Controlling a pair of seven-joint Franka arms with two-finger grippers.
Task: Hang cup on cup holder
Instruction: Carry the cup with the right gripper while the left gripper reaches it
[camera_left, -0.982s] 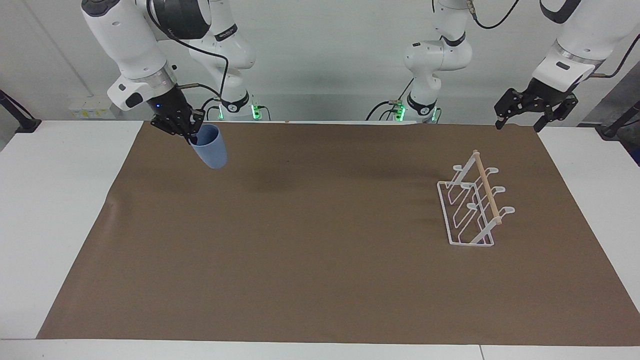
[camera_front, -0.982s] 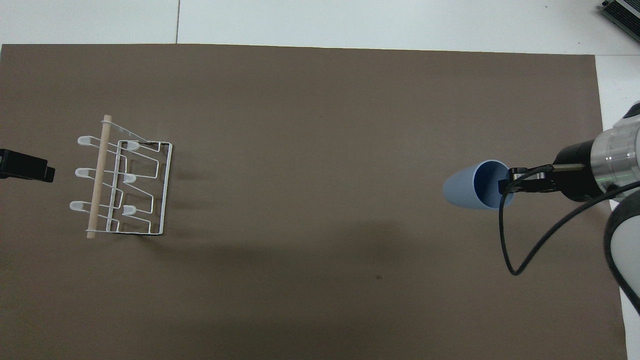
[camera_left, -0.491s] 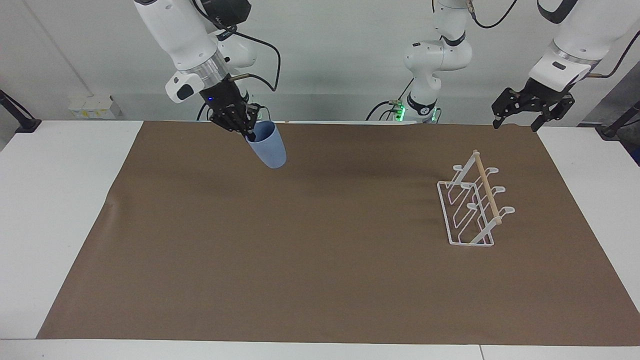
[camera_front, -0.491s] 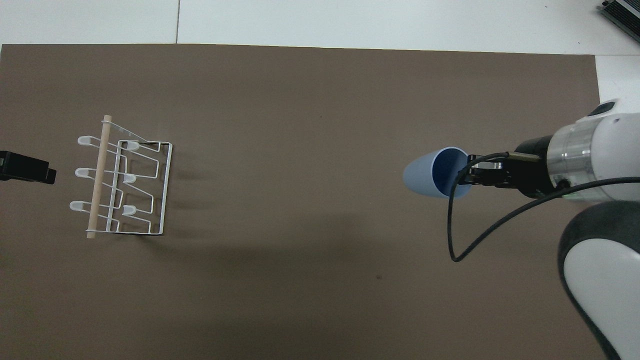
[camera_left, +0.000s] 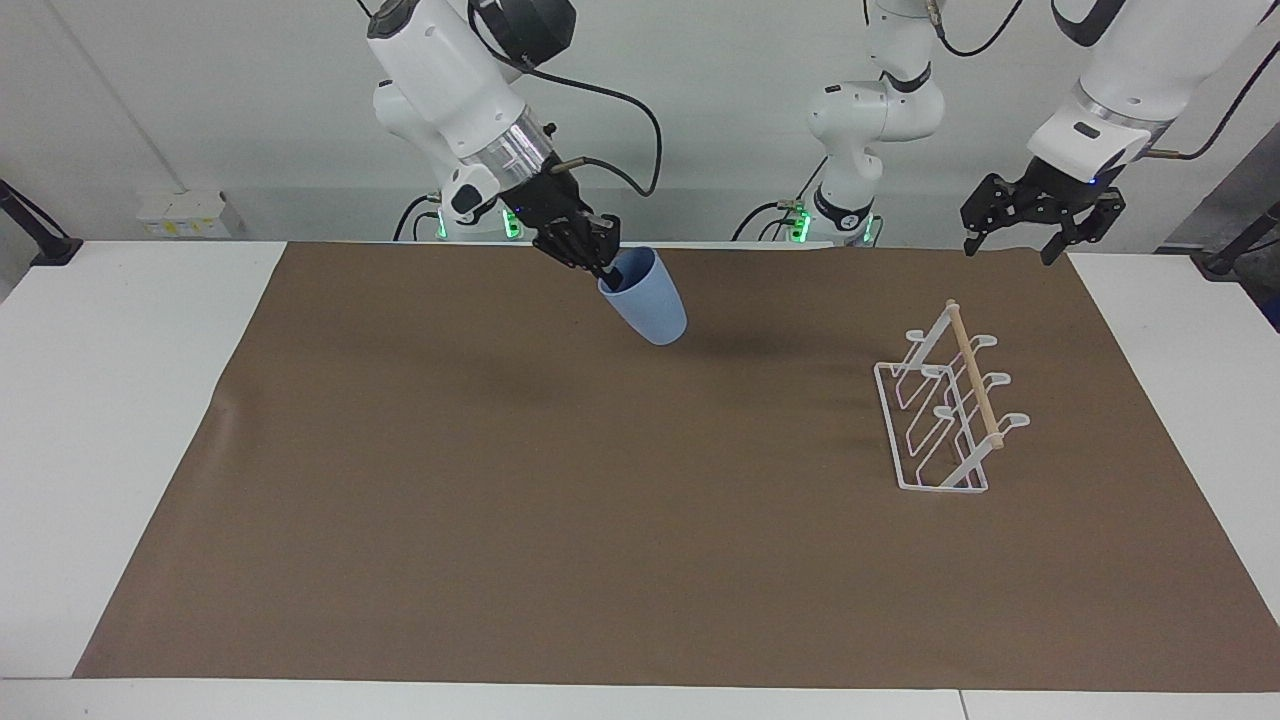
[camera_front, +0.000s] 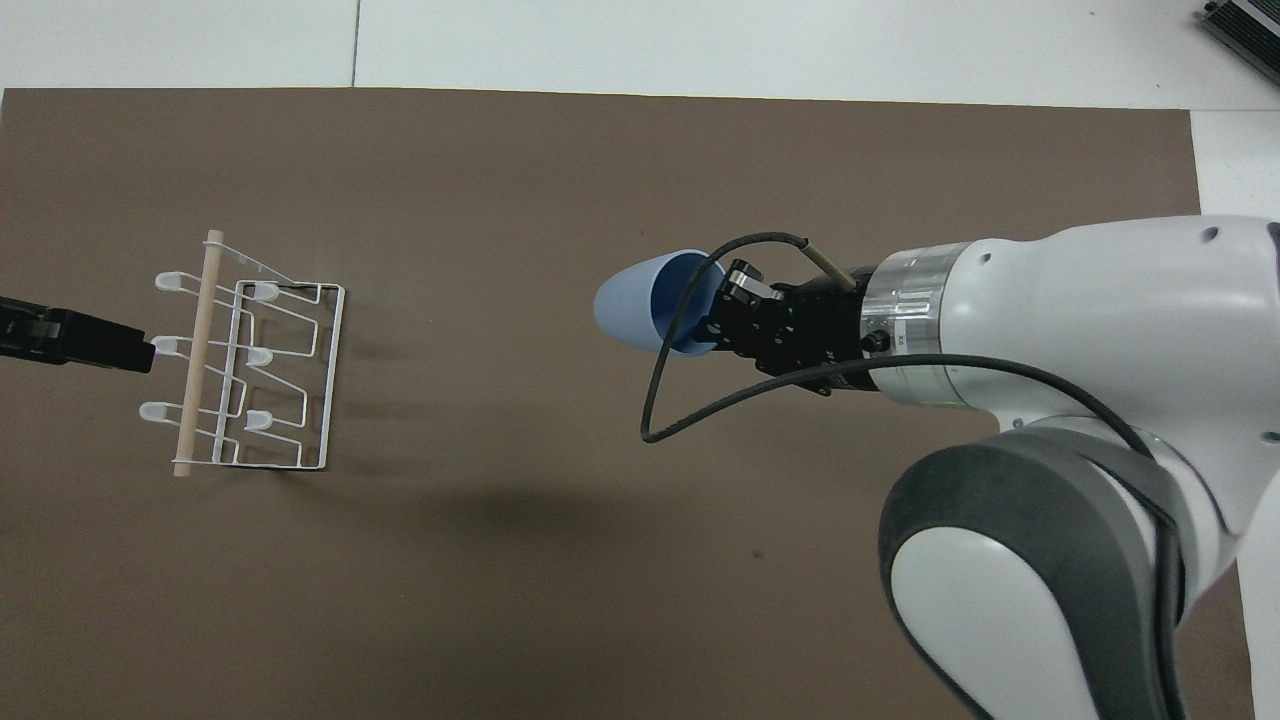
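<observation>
Blue cup (camera_left: 645, 308) hangs pinched in right tool (camera_left: 603, 272) over brown mat (camera_left: 500, 480); left tool (camera_left: 1035, 215) spread.

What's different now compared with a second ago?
The right gripper, shut on the cup by its rim, has carried it in the air from the right arm's end of the table toward the middle, closer to the cup holder. The left gripper edged slightly over toward the holder. The holder stayed put.

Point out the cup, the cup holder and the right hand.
cup (camera_left: 648, 305), facing view, on its blue outer wall.
cup holder (camera_left: 973, 375), facing view, on its wooden dowel.
right hand (camera_left: 598, 262), facing view, at its fingertips on the cup's rim.
</observation>
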